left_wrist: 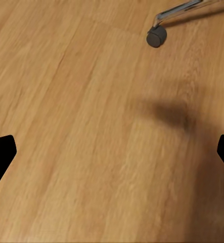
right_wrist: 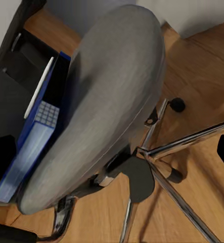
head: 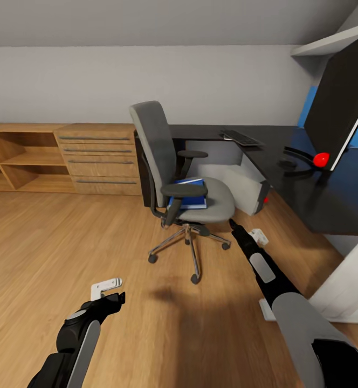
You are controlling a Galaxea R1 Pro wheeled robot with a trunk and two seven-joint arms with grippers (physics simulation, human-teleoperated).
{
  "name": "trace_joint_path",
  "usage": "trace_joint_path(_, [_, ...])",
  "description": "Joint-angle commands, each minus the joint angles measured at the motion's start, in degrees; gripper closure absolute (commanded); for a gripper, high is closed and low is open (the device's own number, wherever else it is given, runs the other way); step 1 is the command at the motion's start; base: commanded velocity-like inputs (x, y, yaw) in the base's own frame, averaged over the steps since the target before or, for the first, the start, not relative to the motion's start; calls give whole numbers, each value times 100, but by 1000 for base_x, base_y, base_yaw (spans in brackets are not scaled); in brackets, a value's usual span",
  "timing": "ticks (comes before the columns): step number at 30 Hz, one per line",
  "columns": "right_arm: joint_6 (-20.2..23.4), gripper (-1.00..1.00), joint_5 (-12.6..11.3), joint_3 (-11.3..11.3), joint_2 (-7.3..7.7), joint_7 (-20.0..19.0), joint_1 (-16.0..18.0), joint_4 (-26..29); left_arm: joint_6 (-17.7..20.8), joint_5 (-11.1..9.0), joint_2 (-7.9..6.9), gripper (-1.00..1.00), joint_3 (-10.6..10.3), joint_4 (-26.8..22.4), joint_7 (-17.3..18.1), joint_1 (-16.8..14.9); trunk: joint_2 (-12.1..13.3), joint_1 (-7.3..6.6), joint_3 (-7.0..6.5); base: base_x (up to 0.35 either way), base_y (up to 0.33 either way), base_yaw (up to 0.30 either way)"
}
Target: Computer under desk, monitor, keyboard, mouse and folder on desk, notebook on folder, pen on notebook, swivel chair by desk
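Note:
The grey swivel chair [head: 171, 161] stands on the wood floor, left of the black desk [head: 308, 188]. A blue folder [head: 190, 196] lies on its seat, also seen as the folder [right_wrist: 33, 139] beside the seat [right_wrist: 112, 91]; a thin white strip [right_wrist: 38, 91] runs along it, pen or page edge I cannot tell. On the desk are the monitor [head: 343, 102], keyboard [head: 242, 138] and a small dark mouse [head: 287, 164]. The pale computer [head: 243, 180] sits under the desk. My right gripper [head: 234, 223] is open, just in front of the seat. My left gripper [head: 117, 296] hangs open over bare floor.
A wooden drawer chest [head: 98, 159] and open shelves [head: 17, 161] line the back wall. The chair's chrome legs [right_wrist: 187, 144] and casters [left_wrist: 156, 36] spread near both grippers. The white desk leg [head: 346, 291] stands at right. A red ball [head: 321, 159] rests by the monitor stand.

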State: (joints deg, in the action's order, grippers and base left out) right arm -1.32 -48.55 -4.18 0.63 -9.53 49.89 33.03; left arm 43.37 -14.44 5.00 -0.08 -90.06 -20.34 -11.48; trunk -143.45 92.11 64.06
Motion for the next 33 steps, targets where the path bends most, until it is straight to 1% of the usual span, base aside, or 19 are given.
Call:
trace_joint_path(1, [-371, -100, -73, -3, -6, -123, -2, -11, 15, -59, 6, -100, -1, -4, -49, -3, -2, 0, 5, 55, 0, 0])
trace_joint_path(2, [-623, -100, -80, -5, -8, -145, -4, -13, 14, -59, 8, -100, -1, -3, -49, -3, -2, 0, 5, 53, 0, 0])
trace_joint_path(5, [-844, -100, -99, -13, -4, -158, -4, -15, 14, -64, 9, -100, -1, -3, -49, -3, -2, 0, 5, 189, 0, 0])
trace_joint_path(14, [-918, -100, -120, -33, 9, -150, -6, -18, 14, -68, 10, -100, 4, -3, -49, -3, -2, 0, 5, 236, 0, 0])
trace_joint_path(15, [-915, -100, -124, -73, 13, -142, -6, -82, 14, -68, 10, -100, 7, -3, -51, -3, -2, 0, 5, 271, 0, 0])
trace_joint_path(17, [-905, -100, -131, -236, 15, -138, -6, -234, 14, -68, 6, -100, 13, -3, -55, -3, -2, 0, 5, 156, 0, 0])
trace_joint_path(18, [-900, -100, -135, -450, 16, -137, -6, -313, 11, -72, 6, -100, 15, -6, -48, -3, -2, 0, 5, 184, 0, 0])
trace_joint_path(19, [-899, -100, -136, -538, 16, -137, -6, -333, 9, -74, 8, -100, 12, -8, -45, -3, -2, 0, 5, 233, 0, 0])
trace_joint_path(21, [-897, -100, -137, -641, 16, -137, -6, -358, 7, -75, 9, -100, 13, -10, -44, -3, -2, 0, 5, 265, 0, 0])
trace_joint_path(25, [-897, -100, -137, -715, 17, -134, -6, -379, 5, -76, 10, -100, -3, -11, -46, -3, -2, 0, 5, 134, 0, 0])
trace_joint_path(30, [-896, -100, -139, -730, 11, -136, -6, -452, 5, -76, 10, -100, -10, -11, -36, -3, -2, 0, 5, 214, 0, 0])
trace_joint_path(33, [-896, -100, -143, -727, 2, -110, -6, -610, 7, -77, 3, -100, 11, -13, -39, -3, -2, 0, 5, 104, 0, 0])
